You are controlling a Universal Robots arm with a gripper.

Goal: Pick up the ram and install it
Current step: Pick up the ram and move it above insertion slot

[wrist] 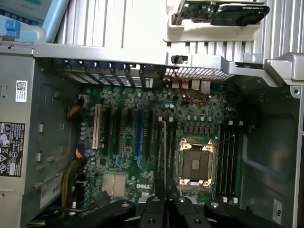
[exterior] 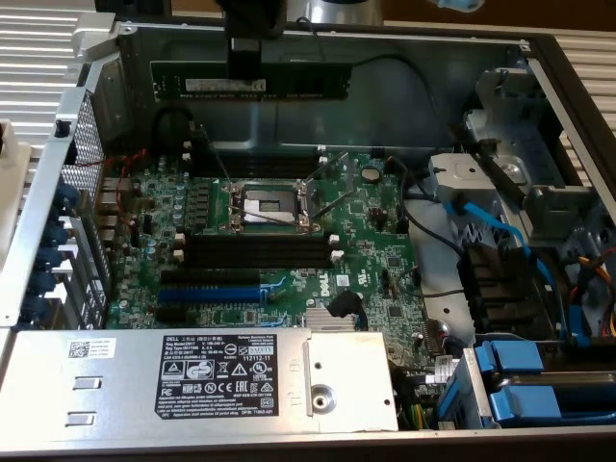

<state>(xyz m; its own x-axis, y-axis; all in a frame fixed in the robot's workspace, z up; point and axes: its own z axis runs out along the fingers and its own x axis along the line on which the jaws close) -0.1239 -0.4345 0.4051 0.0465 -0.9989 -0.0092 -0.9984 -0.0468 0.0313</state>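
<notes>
The end effector (exterior: pixel 246 58) is clamped shut on the ram (exterior: pixel 308 82), holding the stick level in the air above the motherboard (exterior: pixel 289 260) of the open computer case (exterior: pixel 539 58).

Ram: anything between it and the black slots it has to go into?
Nothing visible. The hand holds the ram in the air above the motherboard, and the black slots between the CPU socket and the blue slot lie bare, with no cable or part across them.
</notes>
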